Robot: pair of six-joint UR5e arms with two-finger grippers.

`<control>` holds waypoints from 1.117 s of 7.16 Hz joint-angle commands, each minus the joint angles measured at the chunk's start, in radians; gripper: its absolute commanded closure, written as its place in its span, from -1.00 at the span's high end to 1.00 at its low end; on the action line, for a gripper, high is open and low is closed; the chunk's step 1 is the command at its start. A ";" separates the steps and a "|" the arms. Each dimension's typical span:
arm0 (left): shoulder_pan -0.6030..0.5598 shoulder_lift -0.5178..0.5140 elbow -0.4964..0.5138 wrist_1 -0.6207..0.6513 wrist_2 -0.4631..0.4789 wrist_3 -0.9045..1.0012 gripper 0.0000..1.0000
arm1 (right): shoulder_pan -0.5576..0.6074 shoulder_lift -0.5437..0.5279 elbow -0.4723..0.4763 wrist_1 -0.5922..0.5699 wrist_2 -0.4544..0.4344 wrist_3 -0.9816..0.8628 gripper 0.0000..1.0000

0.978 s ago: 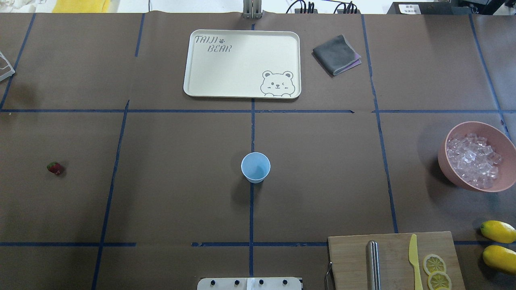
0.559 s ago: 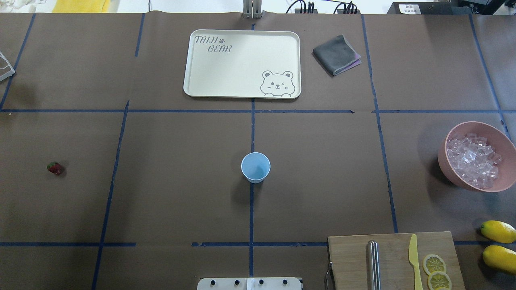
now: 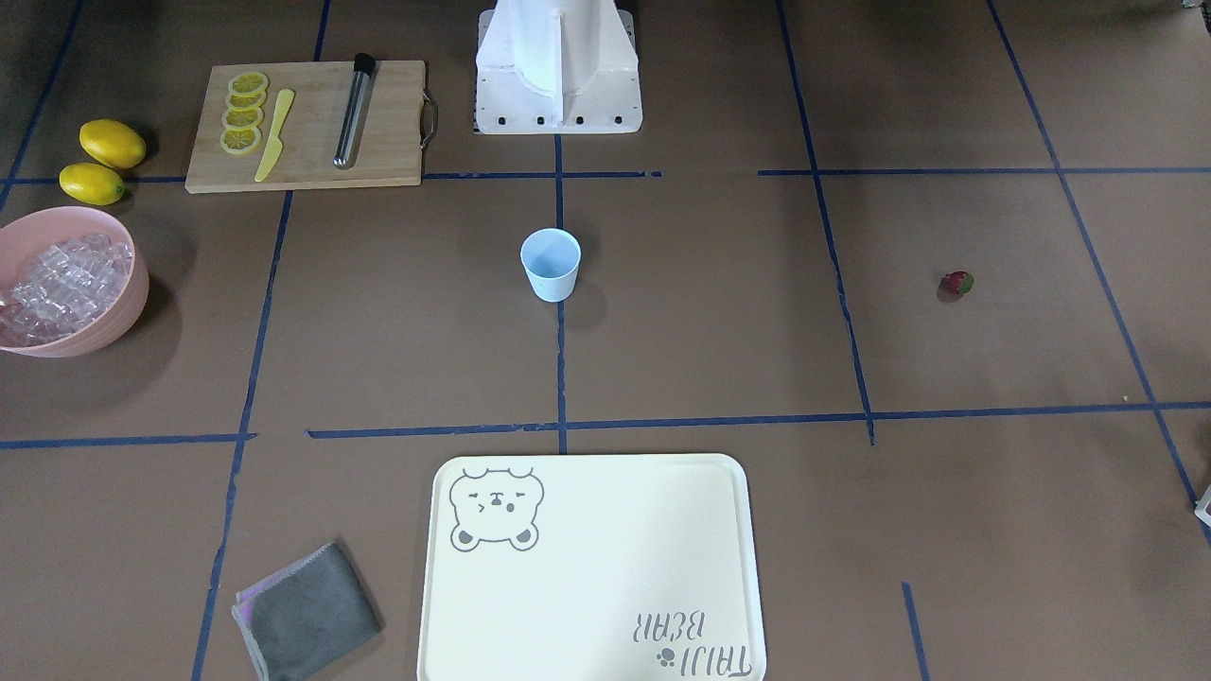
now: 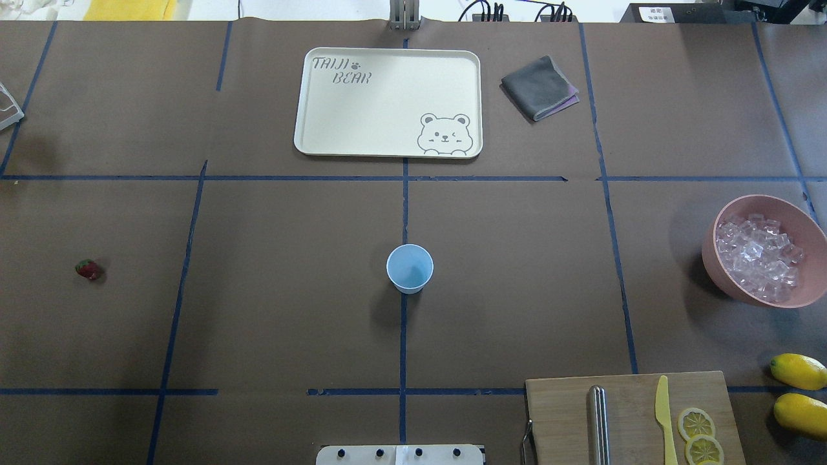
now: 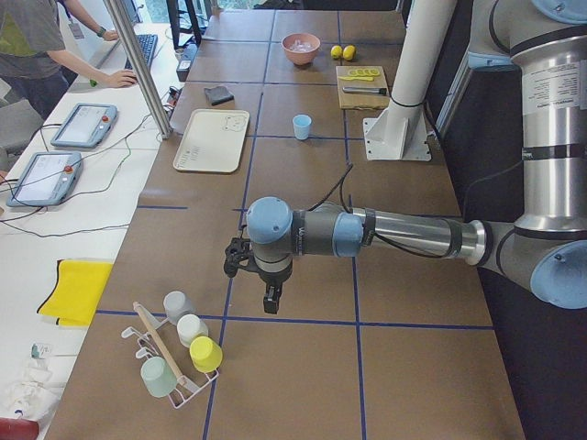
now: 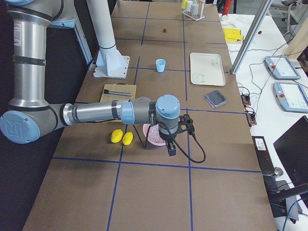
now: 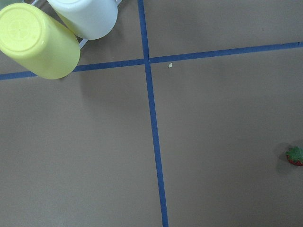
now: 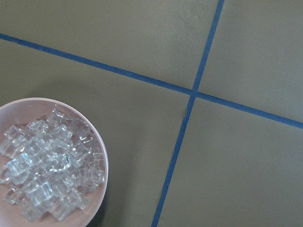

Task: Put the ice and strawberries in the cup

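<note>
The pale blue cup (image 4: pixel 409 268) stands upright and empty at the table's middle, also in the front view (image 3: pixel 551 264). The ice (image 4: pixel 759 257) fills a pink bowl (image 4: pixel 713 261) at the right edge, also in the right wrist view (image 8: pixel 47 179). The strawberry (image 4: pixel 88 269) lies alone at far left, also at the left wrist view's right edge (image 7: pixel 295 155). My left gripper (image 5: pixel 271 305) hangs over the table's left end, beyond the strawberry. My right gripper (image 6: pixel 171 150) hangs just past the bowl. I cannot tell whether either is open.
A cream tray (image 4: pixel 387 103) and a folded grey cloth (image 4: pixel 539 87) lie at the back. A cutting board (image 4: pixel 630 413) with a yellow knife, lemon slices and a metal rod sits front right, two lemons (image 4: pixel 798 371) beside it. A rack of cups (image 5: pixel 179 353) stands at the left end.
</note>
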 commanded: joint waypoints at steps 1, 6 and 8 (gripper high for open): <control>0.000 0.003 -0.003 0.000 -0.001 0.000 1.00 | -0.061 -0.005 0.037 0.091 0.013 0.009 0.99; 0.000 0.003 -0.001 0.000 -0.004 0.000 1.00 | -0.381 -0.053 0.040 0.484 -0.064 0.343 0.99; 0.000 0.004 0.001 0.000 -0.004 0.000 1.00 | -0.444 -0.146 0.037 0.603 -0.137 0.353 0.97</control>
